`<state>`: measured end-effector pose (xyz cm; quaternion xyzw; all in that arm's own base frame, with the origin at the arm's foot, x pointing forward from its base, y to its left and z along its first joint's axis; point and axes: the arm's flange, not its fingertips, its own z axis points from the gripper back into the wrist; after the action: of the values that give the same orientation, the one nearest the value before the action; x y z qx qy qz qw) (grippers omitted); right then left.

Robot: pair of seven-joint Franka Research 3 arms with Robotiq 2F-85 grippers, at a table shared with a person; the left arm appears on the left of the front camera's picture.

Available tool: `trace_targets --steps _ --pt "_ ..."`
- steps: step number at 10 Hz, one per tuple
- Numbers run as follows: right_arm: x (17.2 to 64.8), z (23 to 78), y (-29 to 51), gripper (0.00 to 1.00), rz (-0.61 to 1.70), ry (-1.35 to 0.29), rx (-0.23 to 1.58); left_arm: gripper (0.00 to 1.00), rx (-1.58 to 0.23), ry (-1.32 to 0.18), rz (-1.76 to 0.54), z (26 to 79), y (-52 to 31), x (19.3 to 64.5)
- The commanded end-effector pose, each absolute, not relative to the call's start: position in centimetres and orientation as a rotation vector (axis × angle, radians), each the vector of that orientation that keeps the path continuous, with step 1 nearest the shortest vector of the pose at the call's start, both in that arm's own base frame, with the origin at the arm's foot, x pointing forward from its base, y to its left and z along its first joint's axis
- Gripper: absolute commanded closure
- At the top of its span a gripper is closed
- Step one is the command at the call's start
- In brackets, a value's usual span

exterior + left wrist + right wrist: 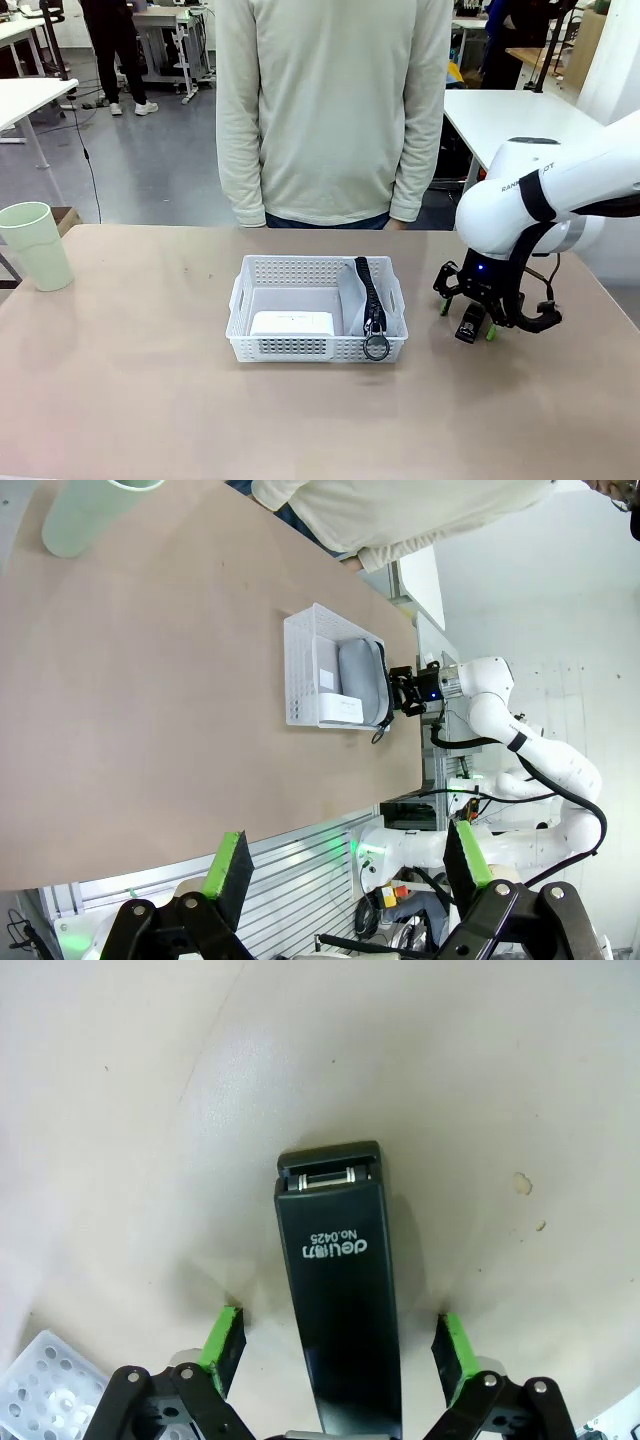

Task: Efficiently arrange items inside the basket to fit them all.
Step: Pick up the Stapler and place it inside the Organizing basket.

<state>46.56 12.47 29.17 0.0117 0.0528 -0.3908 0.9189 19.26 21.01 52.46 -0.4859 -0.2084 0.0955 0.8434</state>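
Note:
The white basket (300,270) sits mid-table; in the left wrist view the basket (300,670) appears far off. Inside it lie a white box (291,323) on the left and a grey pouch (352,300) on the right, with the pouch's black strap and ring (376,347) hanging over the front rim. A pale green cup (36,245) stands at the table's far left. To the right of the basket, my right gripper (467,318) is down at the table. A black stapler (340,1290) lies between its open fingers (225,1335), with gaps on both sides. My left gripper (350,865) is open and holds nothing.
A person in a pale sweater (335,100) stands at the far edge, just behind the basket, arms down. Bare tabletop (140,380) stretches between the cup and the basket and along the front.

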Motion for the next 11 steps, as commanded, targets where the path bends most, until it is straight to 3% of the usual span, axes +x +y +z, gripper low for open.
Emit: trace_targets --steps 1,2,3,4,5,8,9,11 --pt "47.02 29.17 13.08 0.0 -0.843 0.084 -0.016 0.0 -1.044 -0.461 0.179 52.55 21.07 19.32" --pt "47.0 29.35 12.98 0.18 -0.847 0.06 -0.032 0.0 -1.044 -0.461 0.179 52.55 21.07 19.32" --pt "46.9 29.59 12.95 0.5 -0.848 0.054 -0.04 0.0 -1.044 -0.461 0.179 52.55 21.07 19.32" --pt "46.98 29.56 12.93 0.68 -0.844 0.07 -0.041 0.0 -1.044 -0.461 0.179 52.55 21.07 19.32" --pt "46.93 29.54 13.0 0.99 -0.84 0.078 -0.051 0.0 -1.044 -0.461 0.179 52.55 21.07 19.32" --pt "47.04 29.57 13.17 1.0 -0.83 0.085 -0.063 0.0 -1.044 -0.461 0.179 52.55 21.07 19.32" --pt "47.05 29.61 13.25 0.96 -0.821 0.089 -0.073 0.0 -1.044 -0.461 0.179 52.55 21.07 19.32" --pt "47.04 29.57 13.24 1.0 -0.811 0.1 -0.089 0.0 -1.044 -0.461 0.179 52.55 21.07 19.32"
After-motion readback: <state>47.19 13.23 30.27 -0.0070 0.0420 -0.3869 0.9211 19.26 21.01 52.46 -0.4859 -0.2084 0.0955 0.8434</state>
